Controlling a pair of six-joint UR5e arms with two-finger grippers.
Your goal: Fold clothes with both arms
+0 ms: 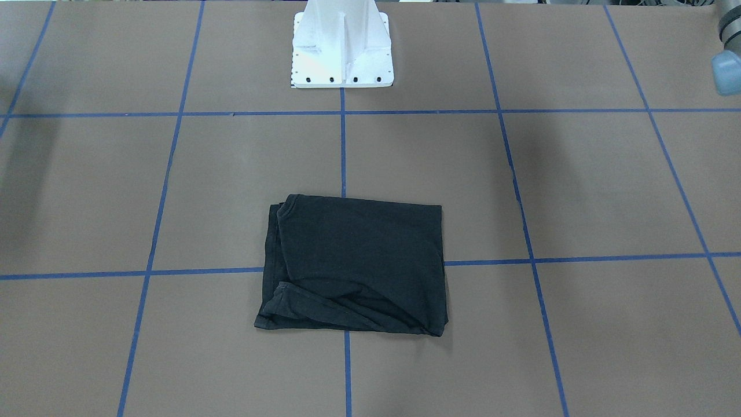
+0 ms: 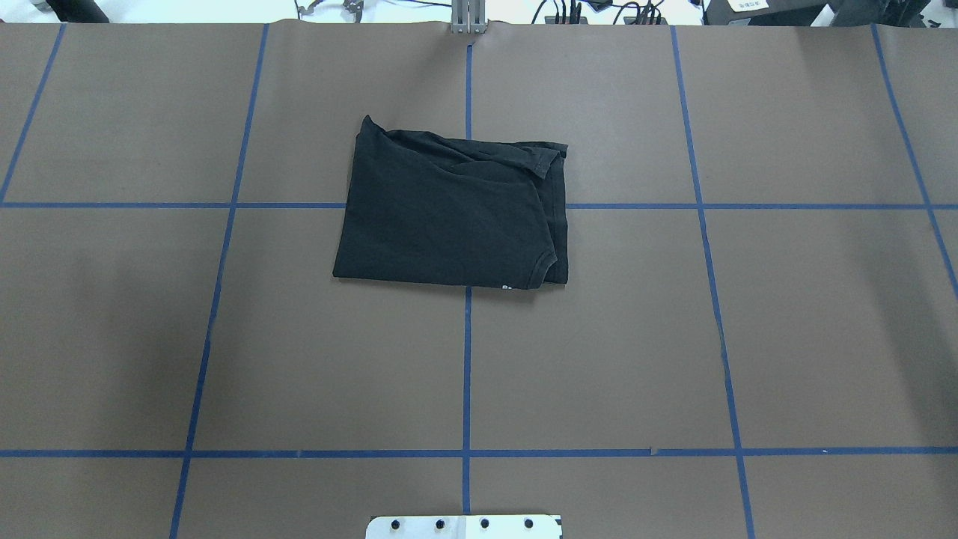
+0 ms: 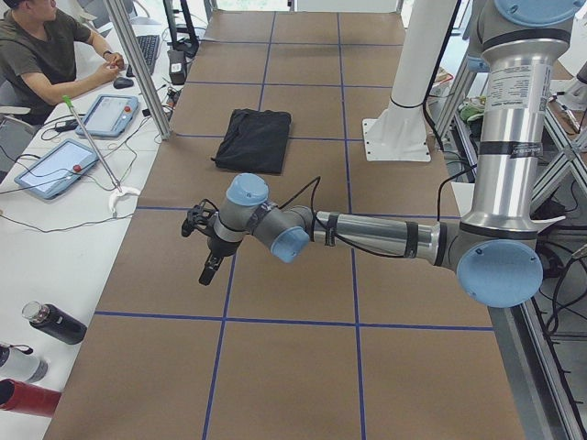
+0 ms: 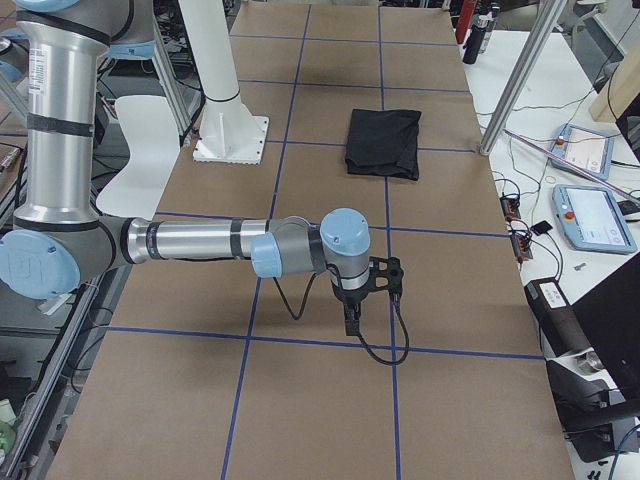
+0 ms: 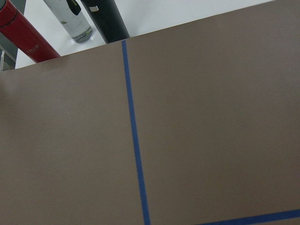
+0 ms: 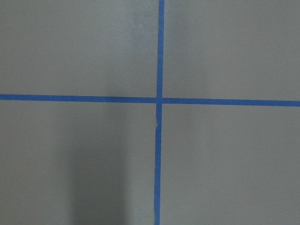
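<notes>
The black T-shirt [image 1: 353, 266] lies folded into a rough rectangle on the brown table, plain side up, also in the overhead view [image 2: 449, 213] and both side views [image 3: 254, 139] [image 4: 383, 142]. No logo print shows. My left gripper [image 3: 209, 270] hangs well above the table far from the shirt, near the table's left end. My right gripper [image 4: 350, 322] hangs high near the right end. Both show only in the side views, so I cannot tell whether they are open or shut. Neither touches the shirt.
The white pedestal base [image 1: 341, 46] stands behind the shirt. Blue tape lines [image 6: 159, 101] grid the table. Bottles [image 5: 75, 21] stand past the far edge. An operator [image 3: 41, 55] and tablets [image 3: 50, 167] are along the far side. A left arm joint cap [image 1: 728, 69] shows.
</notes>
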